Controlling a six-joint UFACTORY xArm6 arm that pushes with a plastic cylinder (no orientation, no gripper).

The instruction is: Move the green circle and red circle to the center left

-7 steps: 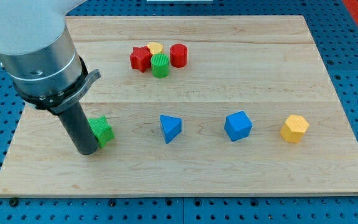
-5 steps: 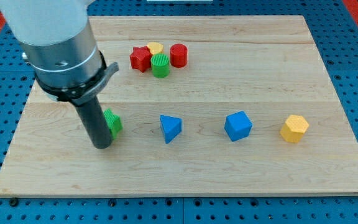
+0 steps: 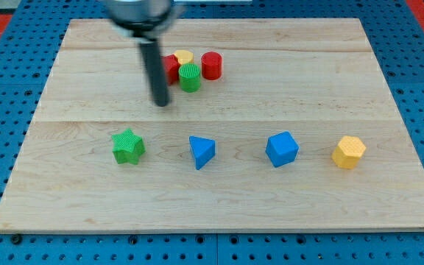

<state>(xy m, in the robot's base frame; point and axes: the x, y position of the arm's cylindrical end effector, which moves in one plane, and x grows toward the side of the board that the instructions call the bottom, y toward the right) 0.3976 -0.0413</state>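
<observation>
The green circle [image 3: 190,76] stands near the view's top, in a tight cluster with the red circle [image 3: 211,65] to its upper right, a yellow block [image 3: 184,57] above it and a red star [image 3: 171,68] partly hidden behind my rod. My tip [image 3: 161,103] rests on the board just left of and below the green circle, a short gap away from it.
A row lies across the board's middle: a green star [image 3: 128,146], a blue triangle [image 3: 202,152], a blue cube [image 3: 282,149] and a yellow hexagonal block [image 3: 348,152]. The wooden board [image 3: 72,199] sits on a blue pegboard.
My rod has left the green star and moved up and to the right, toward the cluster at the top. The green star now shows in full, a little further up and to the right than at first; the other blocks look unmoved.
</observation>
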